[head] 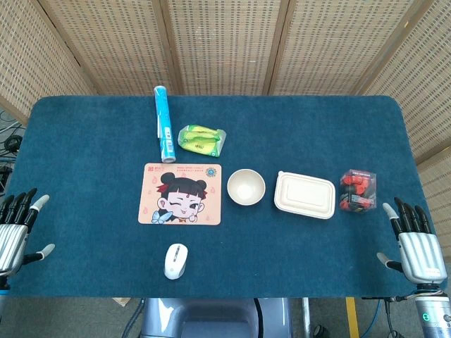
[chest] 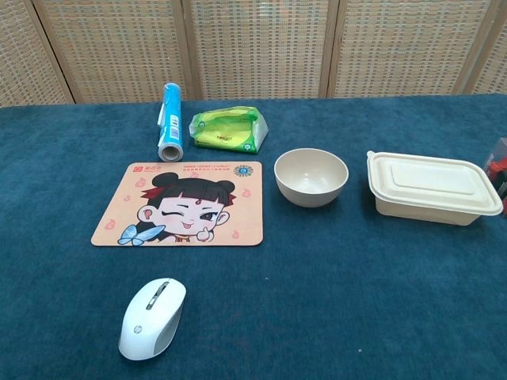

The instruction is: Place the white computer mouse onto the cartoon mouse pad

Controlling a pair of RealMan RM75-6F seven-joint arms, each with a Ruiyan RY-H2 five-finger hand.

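Observation:
The white computer mouse (head: 175, 260) (chest: 153, 318) lies on the blue cloth near the table's front edge, just below the cartoon mouse pad (head: 180, 193) (chest: 181, 203). The pad is peach-coloured with a winking girl's face and lies flat with nothing on it. My left hand (head: 15, 225) hovers above the far left edge of the table, fingers spread, holding nothing. My right hand (head: 416, 243) is at the far right edge, fingers apart and empty. Both hands are well away from the mouse. The chest view shows neither hand.
A blue roll (head: 163, 132) (chest: 169, 119) and a green packet (head: 201, 140) (chest: 228, 130) lie behind the pad. To its right stand a beige bowl (head: 246, 187) (chest: 310, 176), a lidded beige box (head: 304, 195) (chest: 432, 188) and a clear box of red items (head: 357, 190).

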